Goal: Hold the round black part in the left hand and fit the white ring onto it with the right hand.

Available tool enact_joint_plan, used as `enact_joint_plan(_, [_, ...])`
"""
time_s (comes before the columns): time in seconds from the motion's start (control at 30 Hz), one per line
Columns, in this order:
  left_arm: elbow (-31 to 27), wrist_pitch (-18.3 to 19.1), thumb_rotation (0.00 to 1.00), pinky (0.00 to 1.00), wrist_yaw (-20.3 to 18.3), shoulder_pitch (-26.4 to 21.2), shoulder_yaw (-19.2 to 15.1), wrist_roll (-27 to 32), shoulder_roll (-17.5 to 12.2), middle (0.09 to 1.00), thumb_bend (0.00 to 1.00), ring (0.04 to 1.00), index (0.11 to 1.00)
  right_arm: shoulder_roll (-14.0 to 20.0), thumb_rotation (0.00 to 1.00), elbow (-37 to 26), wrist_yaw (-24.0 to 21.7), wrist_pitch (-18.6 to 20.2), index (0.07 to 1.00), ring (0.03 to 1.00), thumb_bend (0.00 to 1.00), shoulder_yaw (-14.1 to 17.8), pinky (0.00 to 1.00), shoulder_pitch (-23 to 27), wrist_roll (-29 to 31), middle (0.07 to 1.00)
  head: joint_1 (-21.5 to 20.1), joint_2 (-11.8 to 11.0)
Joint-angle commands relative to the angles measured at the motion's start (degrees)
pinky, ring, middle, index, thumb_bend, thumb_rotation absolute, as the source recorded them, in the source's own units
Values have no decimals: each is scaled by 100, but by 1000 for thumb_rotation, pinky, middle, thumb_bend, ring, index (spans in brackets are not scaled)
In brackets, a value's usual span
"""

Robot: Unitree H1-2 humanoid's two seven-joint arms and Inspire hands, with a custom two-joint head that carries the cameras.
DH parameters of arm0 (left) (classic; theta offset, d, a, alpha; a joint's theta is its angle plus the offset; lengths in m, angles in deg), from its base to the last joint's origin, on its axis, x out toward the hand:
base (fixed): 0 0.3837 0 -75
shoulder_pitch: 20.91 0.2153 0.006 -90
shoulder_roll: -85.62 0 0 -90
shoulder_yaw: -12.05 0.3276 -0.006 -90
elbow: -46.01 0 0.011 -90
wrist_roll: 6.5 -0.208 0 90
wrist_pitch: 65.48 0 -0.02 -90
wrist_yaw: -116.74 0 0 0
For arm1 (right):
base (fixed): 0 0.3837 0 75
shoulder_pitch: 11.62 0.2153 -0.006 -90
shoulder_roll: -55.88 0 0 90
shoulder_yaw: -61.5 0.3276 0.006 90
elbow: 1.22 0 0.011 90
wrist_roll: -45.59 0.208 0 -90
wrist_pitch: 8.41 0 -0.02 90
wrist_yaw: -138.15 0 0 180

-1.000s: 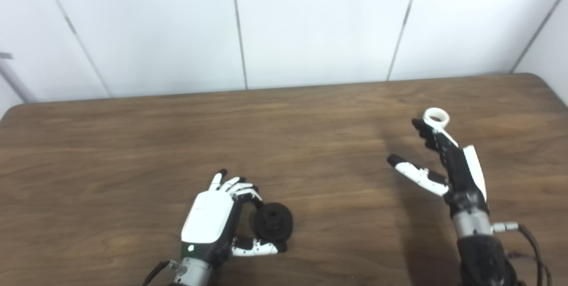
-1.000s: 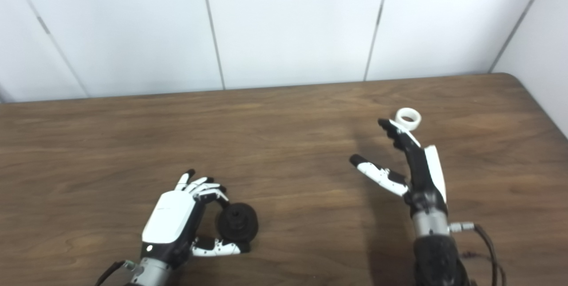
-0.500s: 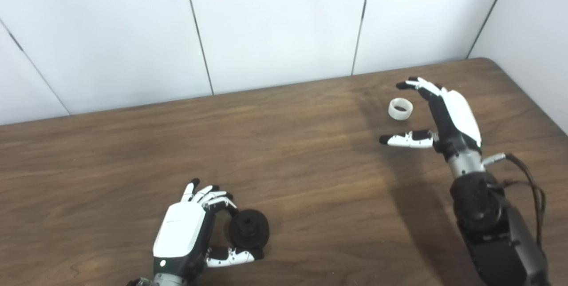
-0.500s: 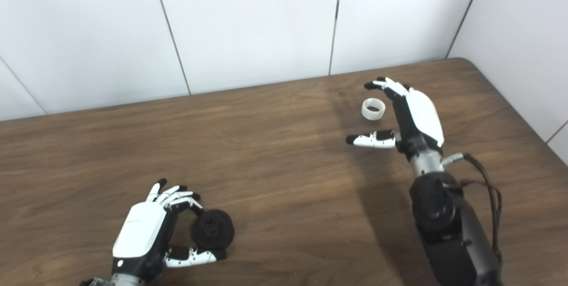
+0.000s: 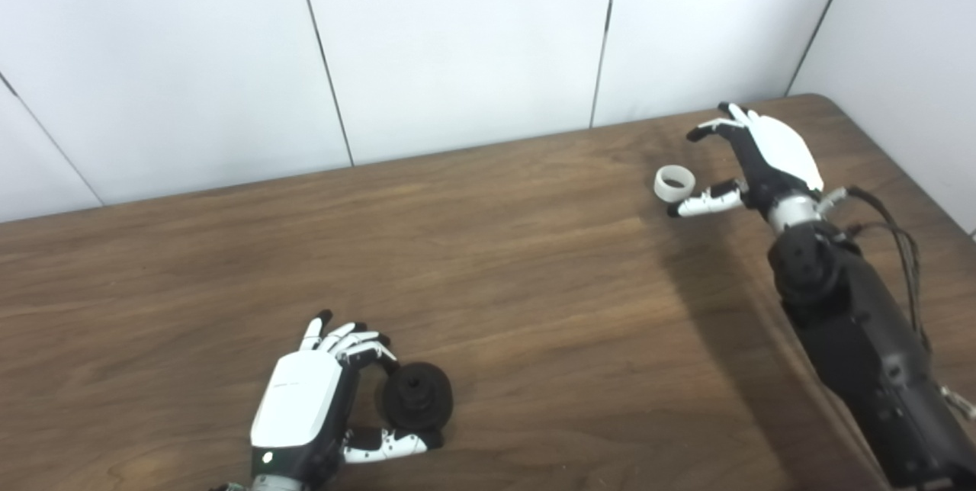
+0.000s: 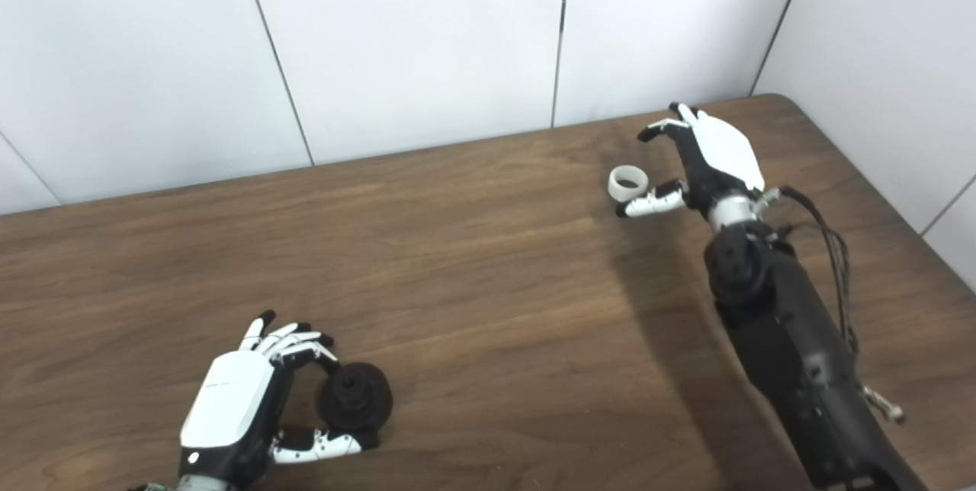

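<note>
The round black part [image 5: 417, 396] sits low on the wooden table [image 5: 534, 285] near the front. My left hand [image 5: 305, 399] is curled around it, fingers on its upper left and thumb under it. The white ring [image 5: 674, 183] lies flat on the table at the far right. My right hand [image 5: 766, 159] is open, palm down, right of the ring. Its fingers arch above and beyond the ring and its thumb tip lies just in front of it. The ring is not held. The scene also shows in the right eye view: ring [image 6: 627, 182], black part [image 6: 354, 398].
A white panelled wall [image 5: 457, 41] runs along the table's far edge and turns at the right corner. The table's rounded far-right corner [image 5: 839, 106] is close behind my right hand. Loose cables [image 5: 900, 232] hang off the right forearm.
The camera has swung to the right. My right hand has turned palm down and reached out beside the ring, its thumb now close in front of it. The left hand keeps its pose on the black part.
</note>
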Motion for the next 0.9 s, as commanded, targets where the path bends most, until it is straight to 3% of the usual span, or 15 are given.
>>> enact_joint_plan(0.0, [51,25,52,1000,-201,184,5,-91,-160,746,524,851,484,186,219,44,-3,38,715,1000,877,-44,1000,373,-77,977,6,-12])
enact_joint_plan(0.4, [62,-20,53,1000,-183,231,0,-108,-160,740,524,852,483,227,243,931,-216,332,678,989,890,-445,978,909,-66,959,10,-42])
enact_joint_plan(0.87, [9,-25,53,1000,-199,278,-7,-108,-130,738,524,850,483,316,232,1258,-229,307,654,983,877,-639,998,1012,-6,929,24,-27])
